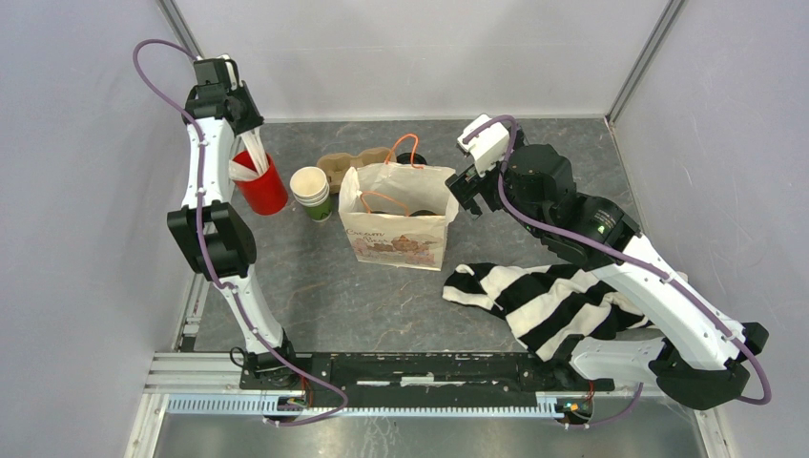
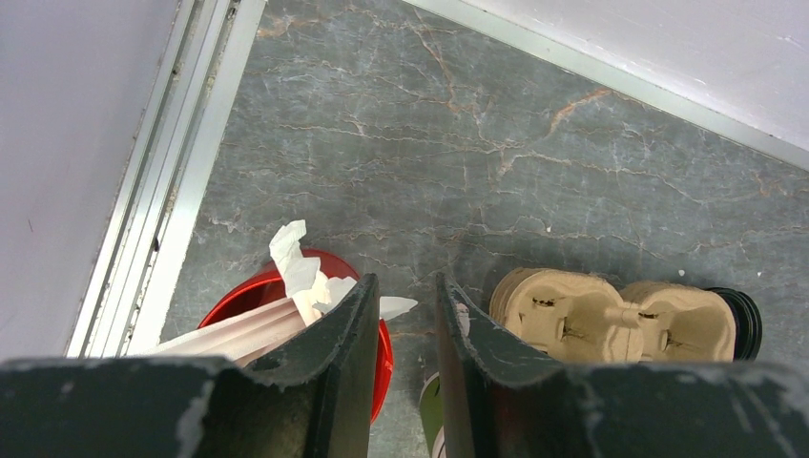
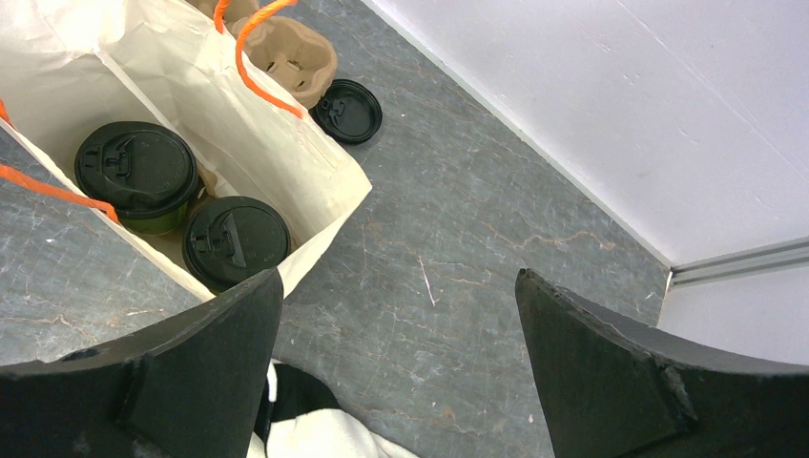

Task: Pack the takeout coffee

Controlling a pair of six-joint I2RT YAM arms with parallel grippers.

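A grey marbled table (image 1: 315,286) sits between white walls. The right gripper (image 3: 396,286) hangs wide open and empty just right of the bag (image 3: 286,162), in which two lidded cups (image 3: 138,172) (image 3: 237,240) stand side by side. The left gripper (image 2: 405,286), jaws a narrow slit apart and holding nothing, hovers over the red cup (image 2: 248,301), with a cup stack (image 1: 312,191), carrier (image 2: 611,315) and loose lid (image 3: 346,111) around the bag and a striped cloth (image 1: 544,296) under the right arm.

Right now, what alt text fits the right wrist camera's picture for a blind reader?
Two coffee cups with black lids stand side by side inside an open white paper bag with orange handles. Beyond the bag, a spare black lid lies on the table beside a brown cup carrier. The robot's right hand frames the bottom edge, open and empty.
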